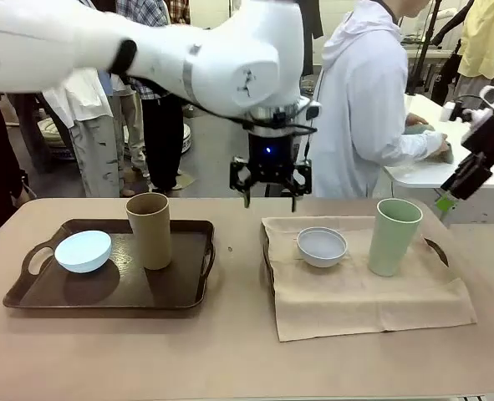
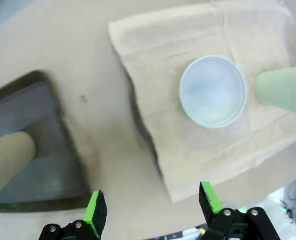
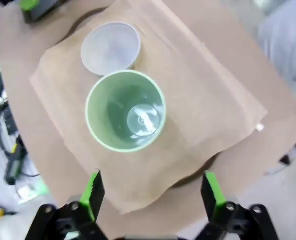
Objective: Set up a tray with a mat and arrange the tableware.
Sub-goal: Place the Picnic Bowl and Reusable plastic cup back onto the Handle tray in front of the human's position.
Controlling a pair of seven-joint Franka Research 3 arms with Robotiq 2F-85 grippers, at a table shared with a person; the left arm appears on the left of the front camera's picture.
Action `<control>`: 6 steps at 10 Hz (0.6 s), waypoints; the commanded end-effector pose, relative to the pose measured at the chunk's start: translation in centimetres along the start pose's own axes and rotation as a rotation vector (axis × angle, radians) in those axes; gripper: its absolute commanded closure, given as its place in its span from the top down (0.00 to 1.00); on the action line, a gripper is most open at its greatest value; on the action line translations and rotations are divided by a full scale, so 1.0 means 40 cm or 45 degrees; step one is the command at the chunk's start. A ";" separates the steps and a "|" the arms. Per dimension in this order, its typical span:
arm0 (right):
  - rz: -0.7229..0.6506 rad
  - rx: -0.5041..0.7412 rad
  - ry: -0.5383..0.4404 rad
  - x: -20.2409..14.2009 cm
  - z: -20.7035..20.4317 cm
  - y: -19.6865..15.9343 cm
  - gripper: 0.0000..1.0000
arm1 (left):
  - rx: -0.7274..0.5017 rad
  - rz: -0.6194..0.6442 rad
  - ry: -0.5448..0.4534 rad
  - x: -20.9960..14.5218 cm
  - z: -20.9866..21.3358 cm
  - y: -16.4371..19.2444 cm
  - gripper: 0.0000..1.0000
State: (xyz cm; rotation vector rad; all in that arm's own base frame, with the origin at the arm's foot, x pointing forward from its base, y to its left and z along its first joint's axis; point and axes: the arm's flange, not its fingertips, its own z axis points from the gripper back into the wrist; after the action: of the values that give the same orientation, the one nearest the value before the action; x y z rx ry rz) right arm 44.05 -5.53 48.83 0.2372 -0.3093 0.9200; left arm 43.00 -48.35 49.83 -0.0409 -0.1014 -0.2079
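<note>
On the left, a dark brown tray [image 1: 188, 292] holds the light blue bowl [image 1: 83, 251] and the tan-brown cup [image 1: 150, 230]. On the right, a beige mat [image 1: 355, 292] covers a second tray [image 1: 437, 248], and on it stand the greyish white bowl [image 1: 322, 246] and the pale green cup [image 1: 394, 236]. My left gripper [image 1: 270, 190] hangs open above the table's far middle; its view looks down on the white bowl [image 2: 213, 91] and the mat [image 2: 188, 145]. My right gripper [image 1: 445, 200] is open and raised at the far right, above the green cup [image 3: 125, 111] and the white bowl [image 3: 110, 47].
A person in a white hooded top [image 1: 359, 109] stands beyond the far edge, turned to a side table [image 1: 447, 171]. Other people stand behind on the left. Bare tabletop [image 1: 238, 351] runs between the two trays and along the near edge.
</note>
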 end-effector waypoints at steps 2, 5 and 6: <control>-0.253 0.003 0.145 0.149 0.018 0.110 1.00 | 0.150 0.052 -0.040 -0.036 0.129 0.074 0.97; -0.376 -0.185 0.260 0.278 0.069 0.248 1.00 | 0.247 0.172 -0.068 -0.044 0.259 0.122 0.97; -0.397 -0.261 0.300 0.305 0.089 0.304 1.00 | 0.247 0.209 -0.079 -0.048 0.290 0.141 0.97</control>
State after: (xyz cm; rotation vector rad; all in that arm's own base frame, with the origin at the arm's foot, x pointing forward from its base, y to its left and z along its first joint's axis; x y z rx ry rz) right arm 41.53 8.31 56.51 0.0531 -0.1775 0.6224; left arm 41.24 -41.72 60.55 0.1193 -0.1637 -0.0708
